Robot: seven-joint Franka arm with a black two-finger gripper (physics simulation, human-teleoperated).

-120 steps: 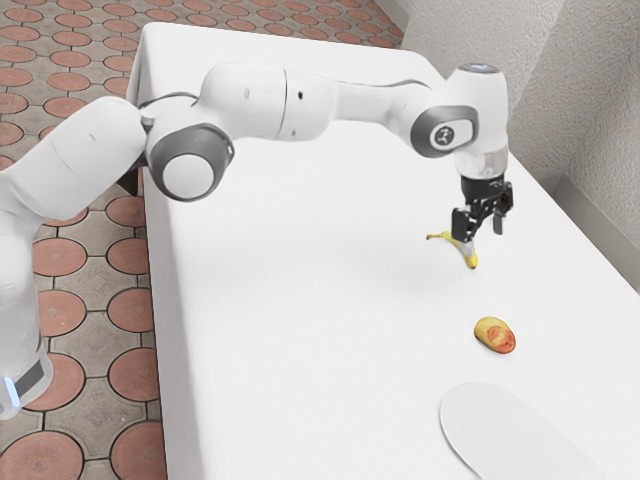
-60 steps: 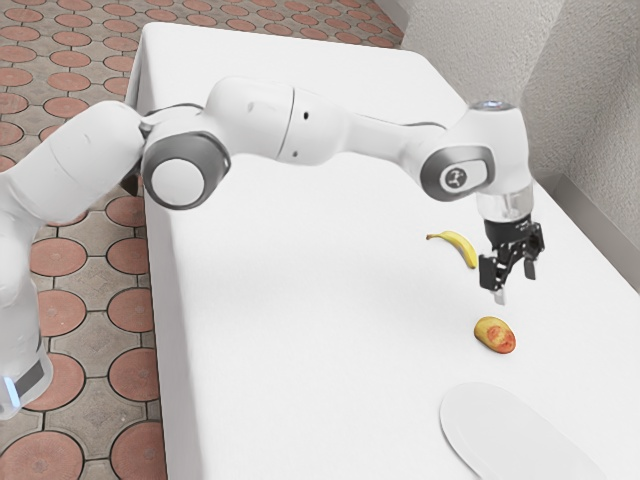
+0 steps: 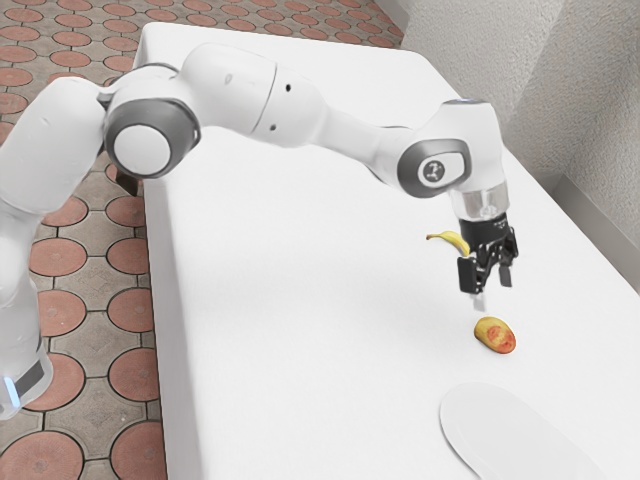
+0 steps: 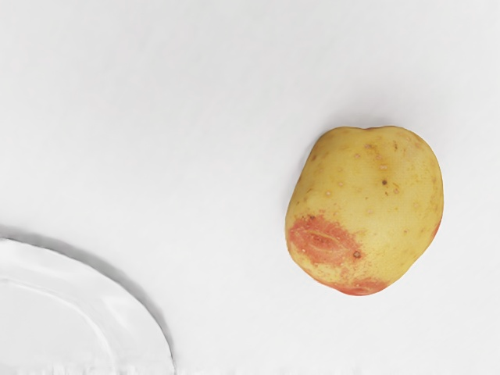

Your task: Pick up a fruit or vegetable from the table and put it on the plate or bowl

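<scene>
A yellow potato with red patches (image 3: 495,335) lies on the white table (image 3: 300,300), and it appears large below my hand in the wrist view (image 4: 365,208). My black gripper (image 3: 484,282) hangs open just above and slightly to the exterior view's left of it, with nothing between the fingers. A yellow banana (image 3: 452,240) lies on the table behind the gripper, partly hidden by it. The white plate (image 3: 515,432) sits at the near right corner; its rim (image 4: 86,312) appears in the wrist view beside the potato.
The table's long edge runs along the exterior view's left, with a tiled floor (image 3: 80,330) beyond it. A textured grey wall (image 3: 590,100) stands behind the table on the exterior view's right.
My hand went from over the banana toward the red-patched potato, then shifted a little back toward the exterior view's left. The arm's elbow swung up. The potato, banana and plate stayed put.
</scene>
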